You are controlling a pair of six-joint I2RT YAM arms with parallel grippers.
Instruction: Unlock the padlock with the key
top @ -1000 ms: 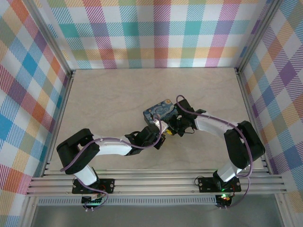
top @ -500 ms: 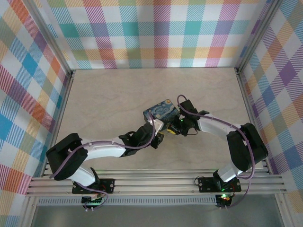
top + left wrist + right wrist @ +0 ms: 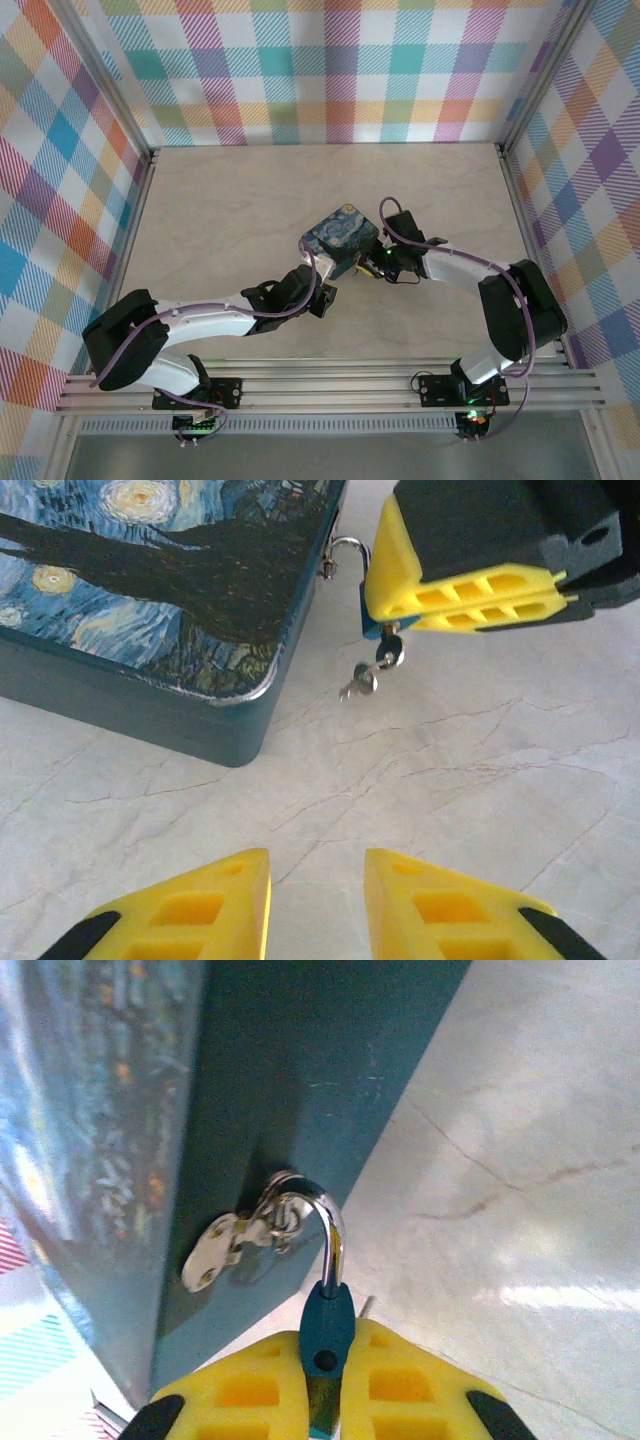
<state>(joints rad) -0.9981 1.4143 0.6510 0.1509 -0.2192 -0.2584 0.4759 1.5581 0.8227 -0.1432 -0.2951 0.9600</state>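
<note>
The tiny blue padlock point(image 3: 327, 1328) is pinched between the yellow fingers point(image 3: 420, 1385) of my right gripper point(image 3: 327, 1365), which is shut on it. Its shackle point(image 3: 333, 1230) hooks through the hasp point(image 3: 232, 1235) on the side of the dark-blue painted box point(image 3: 150, 590). In the left wrist view the silvery key point(image 3: 372, 670) dangles under the padlock, just below the right gripper's fingers point(image 3: 470, 585). My left gripper point(image 3: 315, 880) is open and holds nothing, over bare table a short way in front of the key. From above, the left gripper point(image 3: 326, 297) sits below the box point(image 3: 338, 234) and the right gripper point(image 3: 368, 266) beside it.
The box stands mid-table, beside the right gripper. Pale marbled tabletop point(image 3: 230, 200) lies all around, closed in by plaid walls and metal rails point(image 3: 330, 385) at the near edge.
The left gripper has pulled back from the padlock slightly to the left. The box has turned and shifted slightly away. The right gripper keeps its hold.
</note>
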